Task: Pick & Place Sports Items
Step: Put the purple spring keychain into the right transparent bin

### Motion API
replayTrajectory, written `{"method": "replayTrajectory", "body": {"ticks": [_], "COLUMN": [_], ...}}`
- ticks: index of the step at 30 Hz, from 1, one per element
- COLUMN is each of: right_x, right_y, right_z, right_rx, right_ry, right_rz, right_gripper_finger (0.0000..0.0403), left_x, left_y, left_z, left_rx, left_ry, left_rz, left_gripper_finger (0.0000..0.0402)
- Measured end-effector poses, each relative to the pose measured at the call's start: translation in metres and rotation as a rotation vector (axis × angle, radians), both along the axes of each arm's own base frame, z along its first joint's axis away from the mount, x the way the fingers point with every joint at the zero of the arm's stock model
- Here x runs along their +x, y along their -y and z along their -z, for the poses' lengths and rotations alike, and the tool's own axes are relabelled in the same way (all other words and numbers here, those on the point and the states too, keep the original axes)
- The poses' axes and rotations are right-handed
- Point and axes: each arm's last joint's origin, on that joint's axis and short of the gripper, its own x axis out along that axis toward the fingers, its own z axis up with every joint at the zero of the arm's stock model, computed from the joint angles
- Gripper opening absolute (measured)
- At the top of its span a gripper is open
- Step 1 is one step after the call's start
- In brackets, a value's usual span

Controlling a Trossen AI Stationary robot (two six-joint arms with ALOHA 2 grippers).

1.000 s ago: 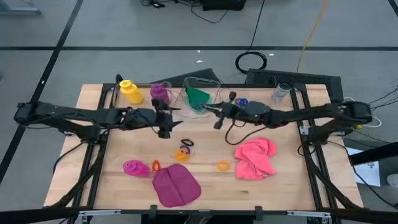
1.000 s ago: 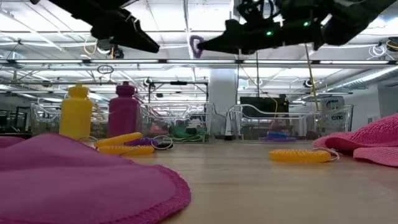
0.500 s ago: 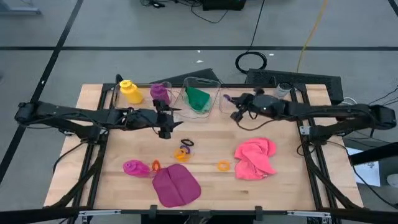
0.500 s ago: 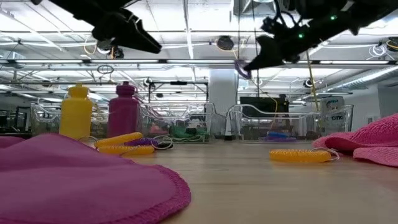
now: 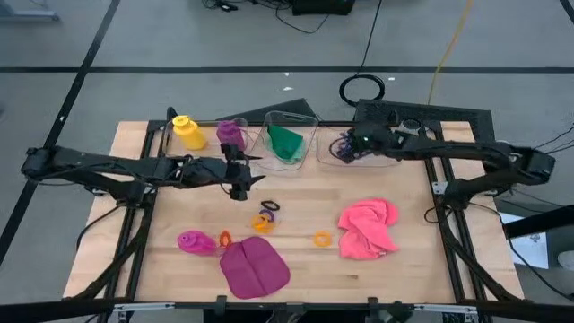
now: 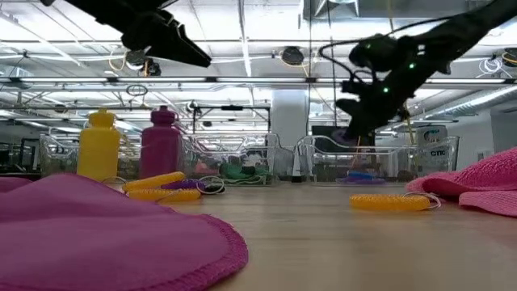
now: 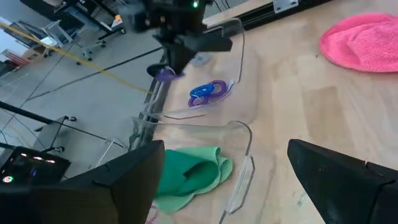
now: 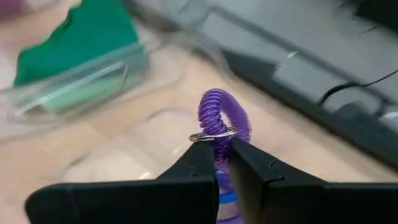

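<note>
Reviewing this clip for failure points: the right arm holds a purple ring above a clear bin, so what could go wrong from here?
The right gripper pinches the purple coil ring only at its lower edge, so it might slip early. It hangs near the clear bin wall, so a release could land outside. The bin already holds a blue ring, which the drop might knock.

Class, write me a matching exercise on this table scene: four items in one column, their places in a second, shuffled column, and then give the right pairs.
Items
1. green cloth
2. purple ring
3. yellow bottle
4. pink cloth

Places
A. standing at the table's far left edge
B. held in the right tool, over a clear bin
C. lying on the bare wood on the table's right side
D. inside the middle clear bin

Pairs: 1-D, 2-B, 3-A, 4-C
</note>
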Motion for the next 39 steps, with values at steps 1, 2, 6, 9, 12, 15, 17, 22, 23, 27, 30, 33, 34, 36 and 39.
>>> {"method": "replayTrajectory", "body": {"ticks": [1,2,6,9,12,15,17,22,23,27,30,33,34,36,39], "right_x": [0.0,0.001,0.002,0.001,-0.001,-0.002,-0.002,-0.001,-0.001,-0.001,-0.001,-0.001,-0.001,-0.001,-0.001], "right_y": [0.004,0.007,0.019,0.027,0.031,0.033,0.033,0.032,0.032,0.032,0.032,0.032,0.032,0.032,0.032], "right_z": [0.005,0.009,0.026,0.035,0.042,0.044,0.044,0.044,0.044,0.044,0.044,0.044,0.044,0.044,0.044], "right_rx": [0.031,0.054,0.121,0.143,0.161,0.167,0.168,0.168,0.168,0.168,0.168,0.168,0.168,0.167,0.165], "right_ry": [-0.002,-0.006,-0.034,-0.059,-0.083,-0.091,-0.093,-0.093,-0.093,-0.093,-0.092,-0.092,-0.092,-0.092,-0.095], "right_rz": [-0.016,-0.025,-0.02,0.006,0.023,0.029,0.029,0.027,0.026,0.026,0.026,0.026,0.026,0.026,0.023], "right_gripper_finger": [0.0,0.0,0.0,0.0,0.0,0.0,0.0,0.0,0.0,0.0,0.0,0.0,0.0,0.0,0.0], "left_x": [0.0,0.0,0.0,0.0,0.0,0.0,0.0,0.0,0.0,0.0,0.0,0.0,0.0,0.0,0.0], "left_y": [0.0,0.0,0.0,0.001,0.001,0.001,0.001,0.001,0.001,0.001,0.001,0.001,0.001,0.001,0.001], "left_z": [0.0,0.0,0.0,0.0,0.0,0.0,0.0,0.0,0.0,0.0,0.0,0.0,0.0,0.0,0.0], "left_rx": [-0.001,-0.002,-0.013,-0.023,-0.024,-0.024,-0.024,-0.024,-0.025,-0.025,-0.026,-0.026,-0.026,-0.026,-0.027], "left_ry": [0.0,0.0,-0.001,-0.001,-0.001,-0.001,-0.001,-0.001,-0.001,-0.001,-0.001,-0.001,0.0,0.0,0.0], "left_rz": [0.002,0.003,0.022,0.041,0.043,0.042,0.042,0.042,0.042,0.042,0.042,0.041,0.041,0.041,0.041], "left_gripper_finger": [0.0285,0.0285,0.0285,0.0285,0.0285,0.0285,0.0285,0.0285,0.0285,0.0285,0.0285,0.0285,0.0285,0.0285,0.0285]}}
